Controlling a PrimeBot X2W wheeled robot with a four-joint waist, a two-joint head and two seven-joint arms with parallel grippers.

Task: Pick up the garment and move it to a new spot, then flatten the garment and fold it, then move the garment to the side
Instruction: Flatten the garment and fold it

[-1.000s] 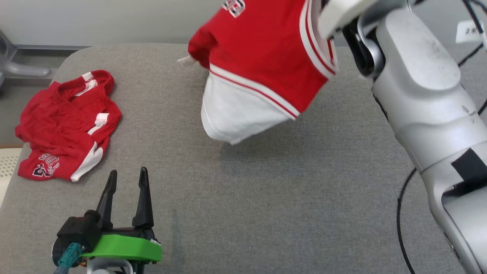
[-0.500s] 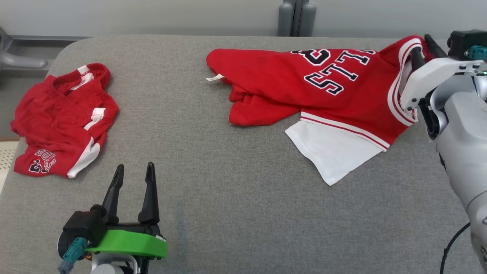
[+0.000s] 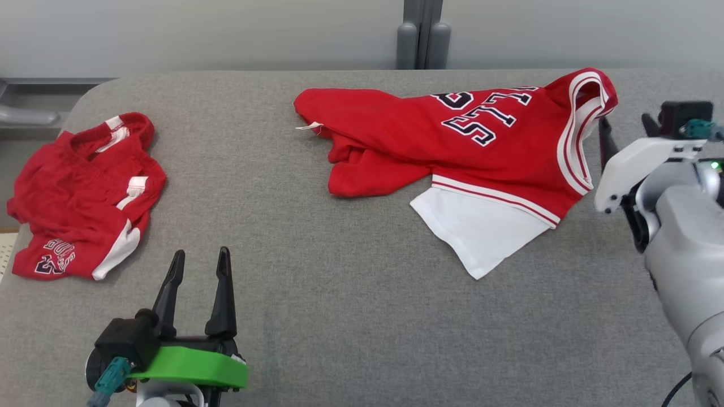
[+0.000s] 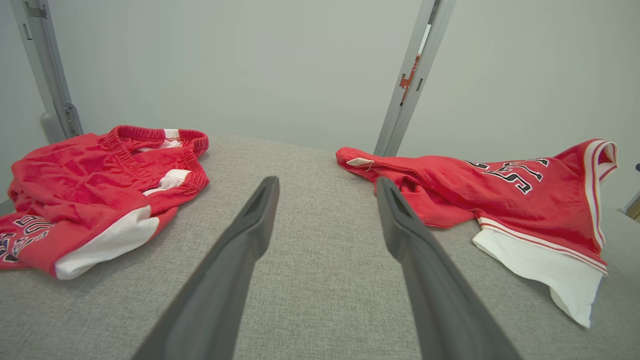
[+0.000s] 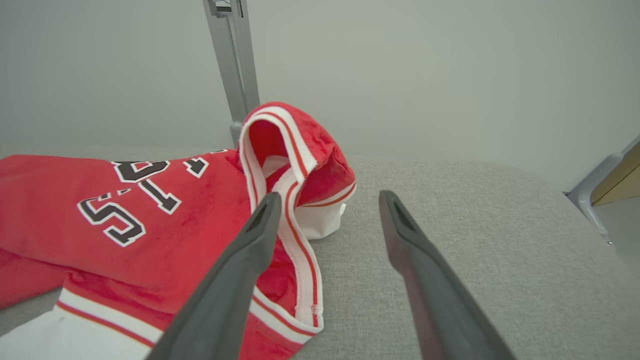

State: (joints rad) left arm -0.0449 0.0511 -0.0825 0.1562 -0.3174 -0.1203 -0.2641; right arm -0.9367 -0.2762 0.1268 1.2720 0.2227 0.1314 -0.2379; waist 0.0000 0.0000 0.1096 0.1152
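Note:
The garment [image 3: 396,121] is a red jersey with dark lettering and a white side panel. It lies crumpled on the far right half of the grey padded table [image 3: 350,294], its striped collar standing up at the right end. My right gripper [image 3: 625,129] hovers open just right of that collar, nothing between its fingers. In the right wrist view the garment [image 5: 175,220] lies to the left, and the right gripper [image 5: 330,199] has its left finger over the collar trim. My left gripper [image 3: 202,253] rests open near the front left, away from the garment [image 4: 475,190].
A second red garment, shorts [image 3: 85,192] with white trim, lies bunched at the table's left edge, also in the left wrist view [image 4: 90,175]. A grey post [image 3: 423,39] rises behind the table's far edge. The table's rounded edges are near both garments.
A second ago the garment hung in the air from my shut right gripper. It has since come down onto the table, and the gripper has opened and drawn right. The head view has shifted.

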